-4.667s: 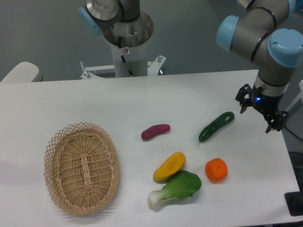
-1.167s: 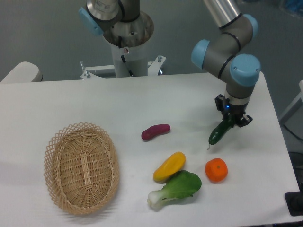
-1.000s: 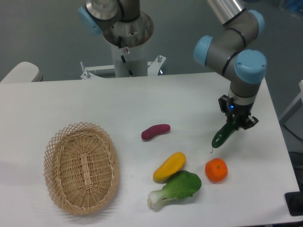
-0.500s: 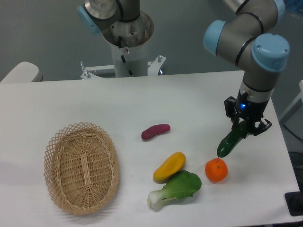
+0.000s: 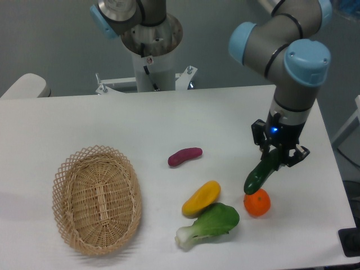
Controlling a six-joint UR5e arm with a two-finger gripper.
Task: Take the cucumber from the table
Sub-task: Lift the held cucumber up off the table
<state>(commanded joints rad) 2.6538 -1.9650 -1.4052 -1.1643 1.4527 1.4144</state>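
gripper (image 5: 277,154) pinching the upper end of the cucumber (image 5: 260,172), which hangs tilted above the table (image 5: 84,121), its lower tip over the orange (image 5: 257,203)

A plain grey-blue floor (image 5: 50,39) is seen far behind the claw (image 5: 277,156). A pale rounded shape (perhaps a chair back) (image 5: 22,85) is placed well to its left. Even, soft light is cast over the white surface (image 5: 112,124).
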